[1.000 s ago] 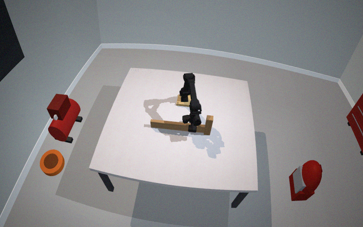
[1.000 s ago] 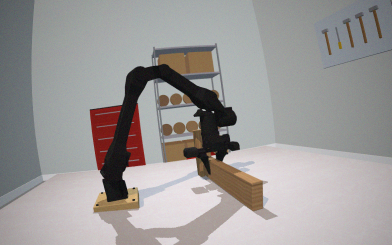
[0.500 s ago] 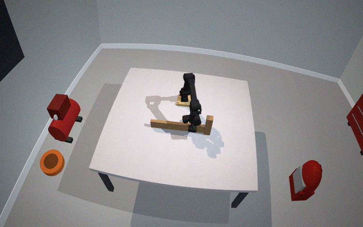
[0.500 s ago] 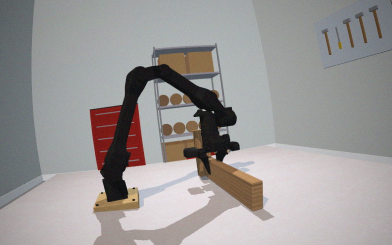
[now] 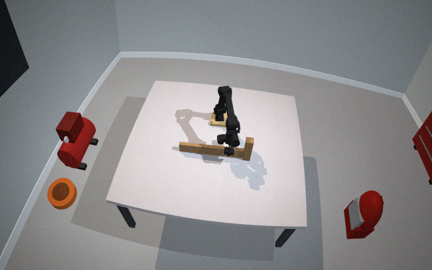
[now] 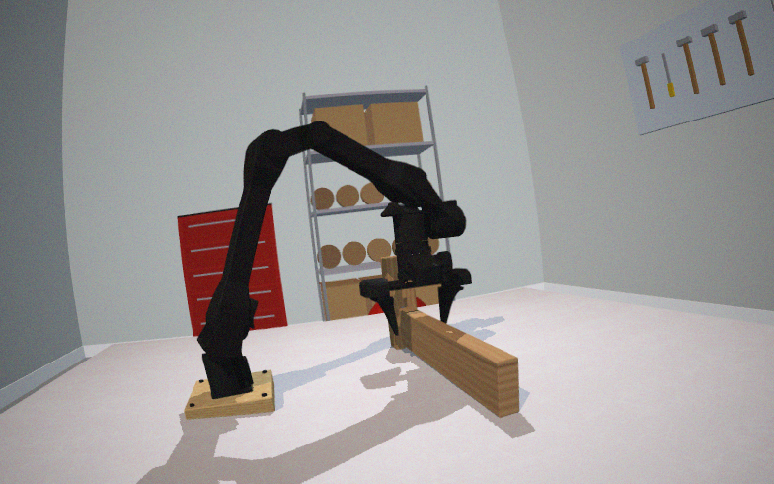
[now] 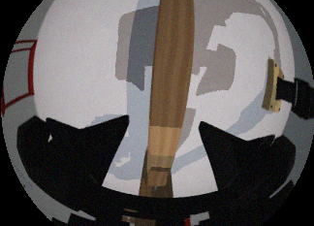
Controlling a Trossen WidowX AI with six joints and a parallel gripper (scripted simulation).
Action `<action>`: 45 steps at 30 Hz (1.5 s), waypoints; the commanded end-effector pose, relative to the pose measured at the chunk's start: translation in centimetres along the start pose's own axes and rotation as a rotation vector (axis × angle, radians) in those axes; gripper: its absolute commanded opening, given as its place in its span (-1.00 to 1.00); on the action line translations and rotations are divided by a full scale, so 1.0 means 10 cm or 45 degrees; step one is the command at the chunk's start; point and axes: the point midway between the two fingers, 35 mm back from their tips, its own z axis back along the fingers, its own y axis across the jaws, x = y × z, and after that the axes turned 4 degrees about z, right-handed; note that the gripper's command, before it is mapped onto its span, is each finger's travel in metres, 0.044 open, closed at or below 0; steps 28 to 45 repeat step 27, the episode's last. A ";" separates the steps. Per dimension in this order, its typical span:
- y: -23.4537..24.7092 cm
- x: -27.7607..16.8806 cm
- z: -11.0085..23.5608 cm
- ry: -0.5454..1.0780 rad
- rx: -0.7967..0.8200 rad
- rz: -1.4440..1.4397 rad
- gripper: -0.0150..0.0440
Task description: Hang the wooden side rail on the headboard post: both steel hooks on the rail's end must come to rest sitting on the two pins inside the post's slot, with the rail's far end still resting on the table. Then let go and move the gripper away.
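We judge the release step to be in hand: our gripper (image 6: 417, 312) hangs over the rail (image 6: 468, 361) with its fingers (image 6: 391, 312) spread wide on either side of it, pinching nothing. The rail lies near the middle of the table (image 5: 163, 187), one end against the post (image 5: 248, 148) toward the right edge, the other end resting on the tabletop toward the left edge. We cannot see the hooks or pins, so seating is unconfirmed. Next we should lift straight up, keeping both fingers off the wood, then pull away. The post stands just behind the gripper and the arm's base (image 6: 197, 408) sits toward the far edge; nothing else on the table crowds the retreat.
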 end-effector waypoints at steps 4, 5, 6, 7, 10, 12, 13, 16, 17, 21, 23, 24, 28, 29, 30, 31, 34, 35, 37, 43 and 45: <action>0.02 0.02 0.17 0.010 0.022 -0.005 1.00; 0.02 0.06 0.17 0.010 0.022 -0.005 1.00; 0.01 0.11 0.17 0.009 0.022 -0.005 1.00; 0.01 0.19 0.17 0.008 0.022 -0.005 1.00; 0.00 0.30 0.17 0.007 0.022 -0.005 1.00; 0.01 0.26 0.16 0.007 0.020 -0.015 1.00; 0.01 0.26 0.16 0.007 0.020 -0.015 1.00; 0.01 0.26 0.16 0.007 0.020 -0.015 1.00; 0.01 0.26 0.16 0.007 0.020 -0.015 1.00; 0.01 0.26 0.16 0.007 0.020 -0.015 1.00; 0.01 0.26 0.16 0.007 0.020 -0.015 1.00; 0.01 0.26 0.16 0.007 0.020 -0.015 1.00; 0.01 0.26 0.16 0.007 0.020 -0.015 1.00; 0.01 0.26 0.16 0.007 0.020 -0.015 1.00; 0.01 0.26 0.16 0.007 0.020 -0.015 1.00; 0.01 0.26 0.16 0.007 0.020 -0.015 1.00; 0.01 0.26 0.16 0.007 0.020 -0.015 1.00; 0.01 0.26 0.16 0.007 0.020 -0.015 1.00; 0.01 0.26 0.16 0.007 0.020 -0.015 1.00; 0.01 0.26 0.16 0.007 0.020 -0.015 1.00; 0.01 0.26 0.16 0.007 0.020 -0.015 1.00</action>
